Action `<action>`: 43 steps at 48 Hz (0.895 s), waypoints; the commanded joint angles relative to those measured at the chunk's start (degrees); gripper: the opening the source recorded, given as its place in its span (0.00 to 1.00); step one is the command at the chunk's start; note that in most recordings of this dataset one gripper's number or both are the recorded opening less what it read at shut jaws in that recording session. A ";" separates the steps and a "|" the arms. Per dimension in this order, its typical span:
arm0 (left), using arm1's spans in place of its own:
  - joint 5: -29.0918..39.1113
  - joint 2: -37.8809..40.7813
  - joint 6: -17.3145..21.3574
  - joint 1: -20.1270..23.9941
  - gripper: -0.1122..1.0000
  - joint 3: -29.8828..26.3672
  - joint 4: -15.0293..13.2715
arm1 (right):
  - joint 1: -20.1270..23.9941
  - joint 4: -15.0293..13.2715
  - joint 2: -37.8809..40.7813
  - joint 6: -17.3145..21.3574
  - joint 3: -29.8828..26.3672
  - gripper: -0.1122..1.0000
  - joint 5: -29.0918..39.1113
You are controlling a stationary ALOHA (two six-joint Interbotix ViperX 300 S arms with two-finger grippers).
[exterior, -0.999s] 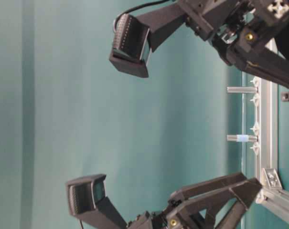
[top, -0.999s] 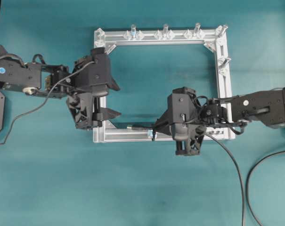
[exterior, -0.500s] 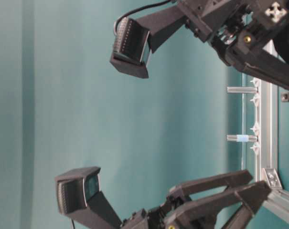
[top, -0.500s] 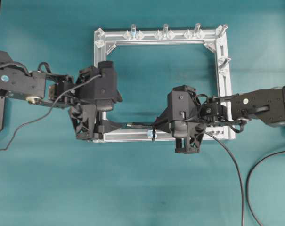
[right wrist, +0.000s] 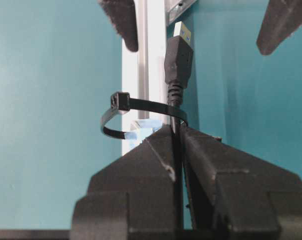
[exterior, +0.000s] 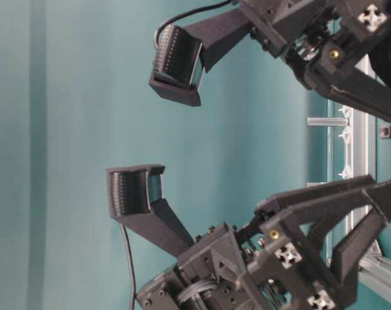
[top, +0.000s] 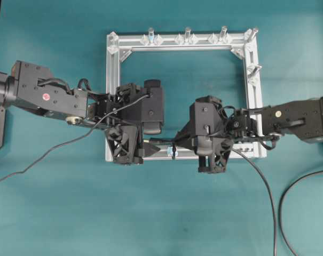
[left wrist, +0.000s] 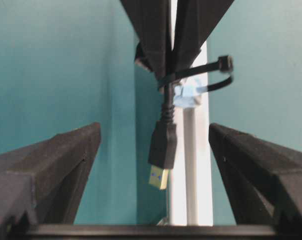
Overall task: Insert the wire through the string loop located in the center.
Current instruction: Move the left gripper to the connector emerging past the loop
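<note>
The wire [top: 157,142] is a thin black cable ending in a black plug with a pale gold tip [left wrist: 163,145]. My right gripper [right wrist: 173,134] is shut on the cable just behind the string loop [right wrist: 120,118], a black loop with a pale blue bit on the silver frame's near bar [top: 172,152]. The cable seems to pass through the loop's edge, and the plug [right wrist: 179,54] sticks out beyond it. My left gripper [left wrist: 154,135] is open, with a finger on each side of the plug and not touching it. It also shows in the overhead view [top: 144,142].
The silver frame [top: 182,40] carries metal upright pegs on its far and right bars. The wire trails from my right gripper toward the front edge [top: 262,186]. A thicker black cable [top: 289,200] curves off at the right.
My left arm has swung right along the near bar, and its open jaws now straddle the plug. The right gripper and the wire have stayed put.
</note>
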 commanded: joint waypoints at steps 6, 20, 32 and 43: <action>-0.18 -0.53 -0.44 -0.97 0.90 -1.58 0.09 | -0.18 -0.09 -0.62 -0.09 -0.88 0.17 -0.53; -0.35 -0.18 -0.53 -1.14 0.90 -0.44 0.09 | -0.09 -0.18 -0.70 -0.09 -0.70 0.17 -0.53; -1.49 -0.18 -0.53 -1.14 0.90 2.81 0.09 | -0.18 -0.18 -0.62 -0.09 -0.79 0.17 -0.62; -4.39 0.00 -0.53 -1.05 0.90 2.99 0.18 | -0.18 -0.18 -0.62 -0.09 -0.70 0.17 -0.62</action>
